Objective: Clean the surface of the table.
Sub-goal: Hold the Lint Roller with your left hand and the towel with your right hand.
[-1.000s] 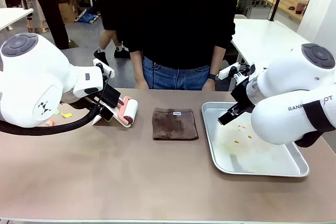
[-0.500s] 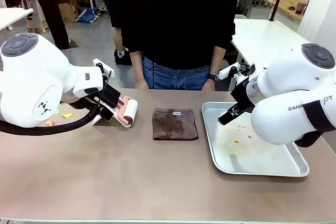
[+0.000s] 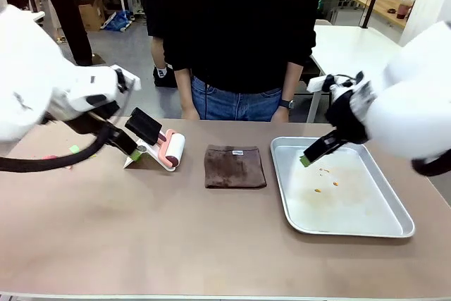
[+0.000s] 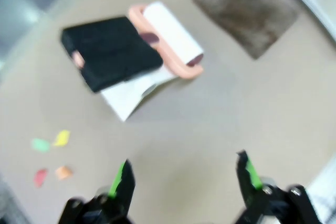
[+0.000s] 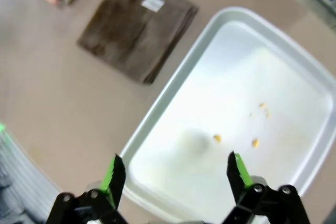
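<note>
both arms have swung up and outward since a second ago, their big white joints now nearer the top corners of the front view; the things on the table lie as they did.

the left gripper (image 4: pixel 184 163) stands wide open, nothing between its green pads, above bare tabletop. just beyond it a pink-handled lint roller (image 4: pixel 170 38) with a black block as its grip rests on a bent white stand; a few coloured paper scraps (image 4: pixel 52 153) lie to one side.

the right gripper (image 5: pixel 176 163) is also spread wide and empty, hanging over the left part of a silver tray (image 3: pixel 394 225) that holds a few orange crumbs (image 5: pixel 216 138).

a folded brown cloth (image 3: pixel 235 166) lies between roller and tray. the beige-brown table (image 3: pixel 141 244) spreads under both arms across the whole front view. a person (image 3: pixel 239 33) in black stands at its far edge.
</note>
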Available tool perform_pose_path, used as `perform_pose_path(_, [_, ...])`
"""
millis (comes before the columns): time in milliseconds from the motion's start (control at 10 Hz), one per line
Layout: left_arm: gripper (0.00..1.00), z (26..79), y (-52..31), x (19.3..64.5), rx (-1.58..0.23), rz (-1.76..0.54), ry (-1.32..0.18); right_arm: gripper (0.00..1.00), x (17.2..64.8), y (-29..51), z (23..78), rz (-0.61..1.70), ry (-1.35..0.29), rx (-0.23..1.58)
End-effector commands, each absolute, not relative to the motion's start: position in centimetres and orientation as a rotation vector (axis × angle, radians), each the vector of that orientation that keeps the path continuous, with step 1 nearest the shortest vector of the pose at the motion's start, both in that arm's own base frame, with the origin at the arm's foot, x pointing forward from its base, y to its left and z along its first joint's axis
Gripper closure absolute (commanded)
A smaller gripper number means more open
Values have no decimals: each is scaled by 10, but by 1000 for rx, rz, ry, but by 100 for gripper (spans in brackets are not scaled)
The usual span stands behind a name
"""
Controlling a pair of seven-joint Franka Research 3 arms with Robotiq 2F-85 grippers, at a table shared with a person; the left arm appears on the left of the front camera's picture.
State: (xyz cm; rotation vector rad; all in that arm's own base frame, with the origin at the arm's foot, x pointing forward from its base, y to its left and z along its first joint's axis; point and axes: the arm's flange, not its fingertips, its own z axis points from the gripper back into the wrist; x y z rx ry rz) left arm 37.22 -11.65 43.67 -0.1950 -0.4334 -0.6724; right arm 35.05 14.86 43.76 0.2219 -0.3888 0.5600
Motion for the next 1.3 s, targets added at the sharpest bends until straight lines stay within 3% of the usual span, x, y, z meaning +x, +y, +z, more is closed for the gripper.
perform_pose_path(0, [0,475,-64,361,-298,-644,-463,0,332,113,478,505,-336,359])
perform_pose_path(300, [0,501,36,355,-672,-425,-510,0,288,20,505,232,-381,689])
perform_pose_path(600, [0,481,123,341,-951,-238,-555,0,268,-82,483,-26,-442,969])
perform_pose_path(900, [0,441,187,316,-1105,-51,-612,0,266,-165,449,-204,-510,1137])
perform_pose_path(1200, [0,422,198,288,-1139,61,-663,0,268,-198,419,-296,-511,1199])
